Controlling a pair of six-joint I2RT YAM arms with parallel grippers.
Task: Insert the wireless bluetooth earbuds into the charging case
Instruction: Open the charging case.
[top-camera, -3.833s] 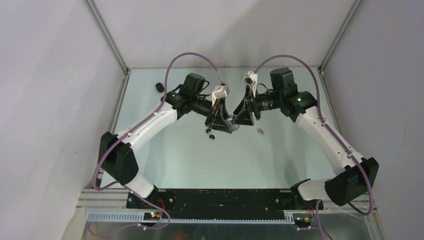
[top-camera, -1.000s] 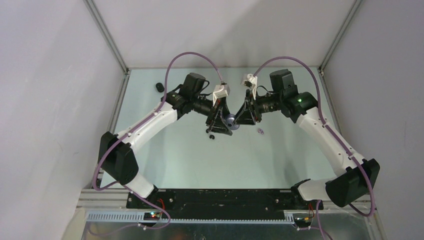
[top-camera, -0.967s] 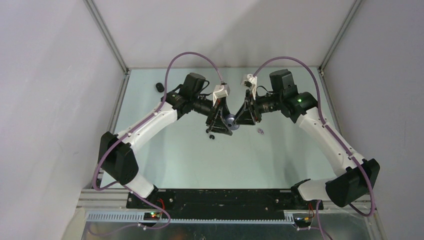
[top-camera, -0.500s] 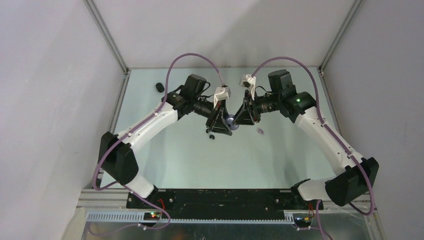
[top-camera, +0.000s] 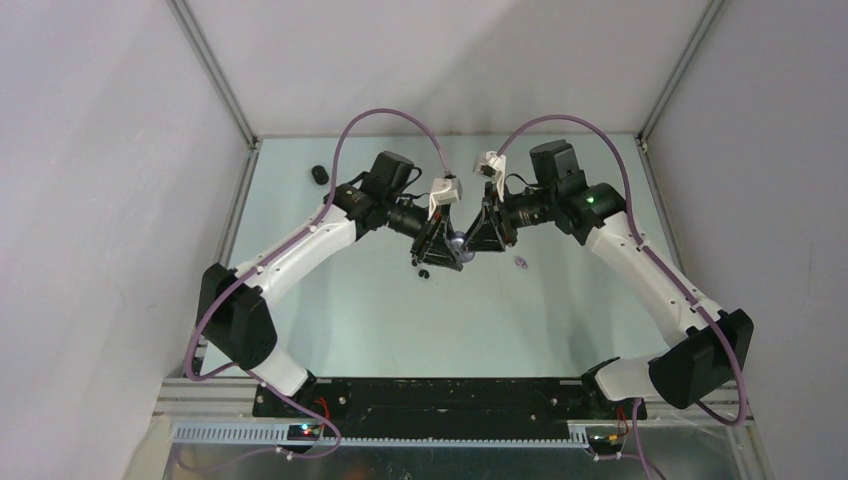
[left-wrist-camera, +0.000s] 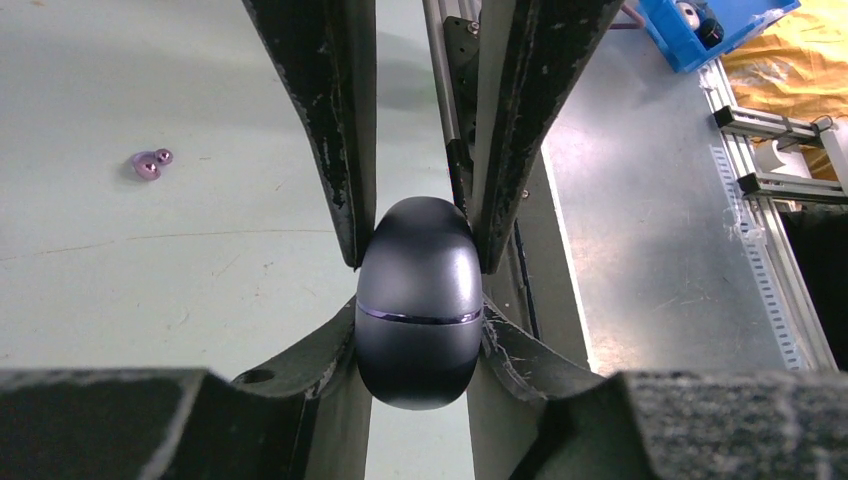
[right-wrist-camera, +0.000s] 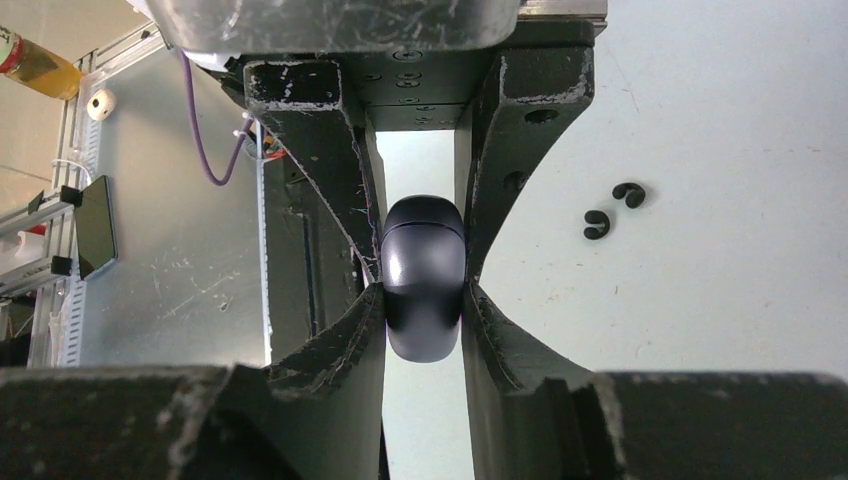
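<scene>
The charging case (left-wrist-camera: 420, 290) is a dark grey egg shape with a thin purple seam, and its lid is closed. Both grippers hold it above the table's middle (top-camera: 457, 243). My left gripper (left-wrist-camera: 420, 335) is shut on its lower half, with the fingers (left-wrist-camera: 320, 355) pressing both sides. From the opposite side, my right gripper (right-wrist-camera: 423, 300) is shut on the same case (right-wrist-camera: 423, 270). Two pale purple earbuds (left-wrist-camera: 150, 163) lie together on the table right of the grippers (top-camera: 520, 263). Two black earbuds (right-wrist-camera: 612, 210) lie just left of them (top-camera: 420, 268).
A small black rounded object (top-camera: 319, 174) lies at the far left corner of the pale green table (top-camera: 500, 320). Grey walls and metal frame rails (top-camera: 240, 190) close in the left, back and right sides. The arms' base plate (top-camera: 450, 395) runs along the near edge.
My left gripper's jaws have stayed shut on the case. The right arm has shifted slightly left, and its gripper has closed on the case. The earbuds on the table have not moved.
</scene>
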